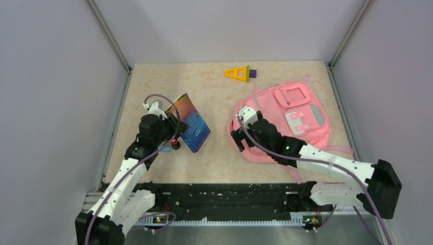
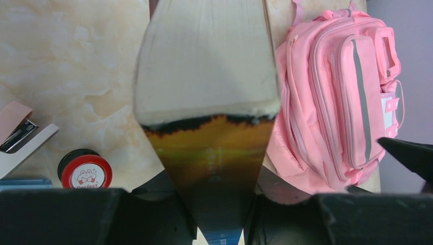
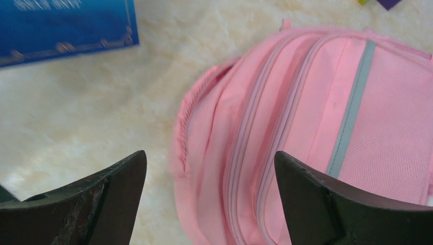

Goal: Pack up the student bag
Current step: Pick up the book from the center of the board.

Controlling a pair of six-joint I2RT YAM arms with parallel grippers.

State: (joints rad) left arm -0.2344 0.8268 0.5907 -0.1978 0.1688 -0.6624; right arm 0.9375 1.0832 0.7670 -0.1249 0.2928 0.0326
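Though its zip lines look drawn shut in the right wrist view, the soft pink fabric backpack (image 1: pixel 286 120) does not show whether anything is inside. It lies flat on the right half of the beige marbled table (image 1: pixel 219 163), front pockets and small white patch facing up. Its long axis slants from near-left to far-right. Loose pink straps trail off its near-right side, and which end is the top is hard to tell.

The right gripper (image 1: pixel 240 122) hangs over the backpack's left edge with its black fingers (image 3: pixel 76 204) spread wide and nothing between them. Whether they touch the fabric cannot be made out.

The left gripper (image 1: pixel 176 120) is clamped on a thick book with a blue and orange cover (image 1: pixel 193 122), held tilted just left of the backpack. From the left wrist camera the book's cream page edges fill the middle of the view and hide the table behind. Whether its lower corner rests on the table is unclear.

Beside it sits a small round red-lidded pot (image 2: pixel 84 172). A pink and white object (image 2: pixel 20 135) is cut off at the frame's left edge — possibly a stapler. A yellow triangular toy with a purple end (image 1: pixel 240 73) lies at the far edge, well apart from everything else.
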